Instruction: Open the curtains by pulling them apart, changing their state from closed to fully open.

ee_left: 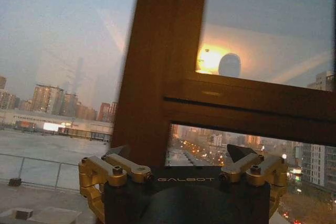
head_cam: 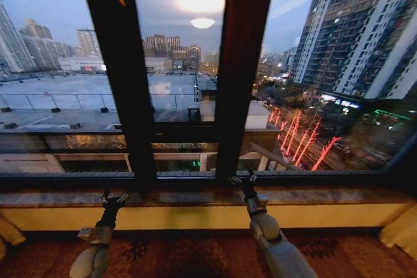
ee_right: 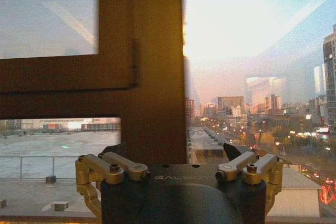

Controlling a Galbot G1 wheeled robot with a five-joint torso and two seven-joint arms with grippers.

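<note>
Both arms are raised toward the window frame point(head_cam: 137, 96) above the sill point(head_cam: 195, 196), the left gripper point(head_cam: 115, 198) and right gripper point(head_cam: 242, 179) spread wide and empty, apparently because no curtain hangs over the glass within their reach.

The window glass point(head_cam: 58, 63) is smooth and glossy, mirroring a ceiling lamp point(head_cam: 202, 23). The window frame point(head_cam: 244, 69) looks like dark wood with a satin sheen. The left gripper point(ee_left: 178, 156) and right gripper point(ee_right: 176, 153) have brushed gold metal links on matt black housings. The sill point(head_cam: 339, 196) looks polished stone, and the carpet point(head_cam: 195, 255) is patterned cloth.
</note>
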